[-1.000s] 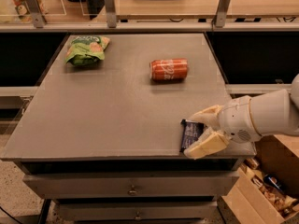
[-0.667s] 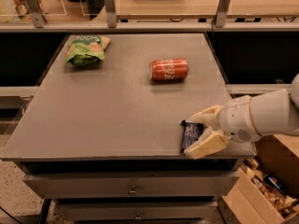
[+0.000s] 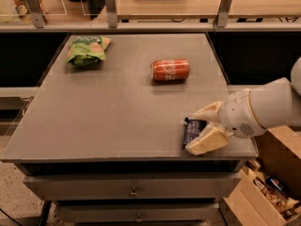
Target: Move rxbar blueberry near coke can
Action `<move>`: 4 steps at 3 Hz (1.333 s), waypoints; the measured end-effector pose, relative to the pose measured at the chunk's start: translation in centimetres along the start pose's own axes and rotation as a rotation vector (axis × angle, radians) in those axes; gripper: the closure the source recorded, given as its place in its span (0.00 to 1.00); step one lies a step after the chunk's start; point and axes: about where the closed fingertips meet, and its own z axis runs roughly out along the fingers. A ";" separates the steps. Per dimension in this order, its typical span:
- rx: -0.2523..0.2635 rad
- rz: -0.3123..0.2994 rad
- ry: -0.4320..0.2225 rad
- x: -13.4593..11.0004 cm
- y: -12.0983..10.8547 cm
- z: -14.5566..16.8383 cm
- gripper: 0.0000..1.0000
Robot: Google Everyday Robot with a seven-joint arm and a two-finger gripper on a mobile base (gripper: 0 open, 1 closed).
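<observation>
Along the table (image 3: 117, 126) front, gripper (image 3: 188, 134) (cream wedge jaws) flanks flat rxbar blueberry (image 3: 193, 129).

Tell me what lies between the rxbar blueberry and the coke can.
Nothing: the camera view shows only bare table between the rxbar blueberry and the coke can. The gripper is at the bar, front right.

White script on red-orange soda can (image 3: 170, 70), unreadable from here; nothing else legible. Gripper (image 3: 192, 134) front-right of table, at dark navy bar wrapper (image 3: 194, 127).

The gripper has closed and risen slightly since the earlier moments: it is kept at the rxbar blueberry (image 3: 195, 128) by the bench's (image 3: 117, 121) front right corner.
</observation>
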 end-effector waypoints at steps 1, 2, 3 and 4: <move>0.006 -0.009 0.006 -1.6 -2.2 -0.6 1.00; 0.024 -0.042 -0.001 -3.1 -4.6 -0.4 1.00; 0.051 -0.067 -0.020 -3.4 -7.2 0.9 1.00; 0.118 -0.050 -0.030 -3.2 -9.5 1.2 1.00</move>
